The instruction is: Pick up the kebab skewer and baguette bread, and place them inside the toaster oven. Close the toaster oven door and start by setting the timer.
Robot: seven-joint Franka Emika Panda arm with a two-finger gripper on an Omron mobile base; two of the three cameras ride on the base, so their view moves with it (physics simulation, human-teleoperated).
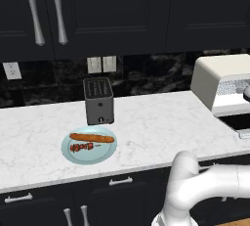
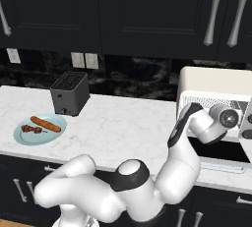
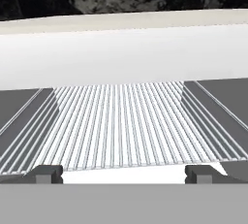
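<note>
The kebab skewer and the long baguette bread lie side by side on a pale blue plate, far left of the arm. The cream toaster oven stands at the counter's right end. Its door hangs down open, with the bar handle at the front. My gripper is open and empty right at the oven mouth. The hand view looks in over the bare wire rack.
A small dark grey slot toaster stands just behind the plate. White marble counter stretches between plate and oven. Dark cabinets hang above and wall outlets sit on the black backsplash.
</note>
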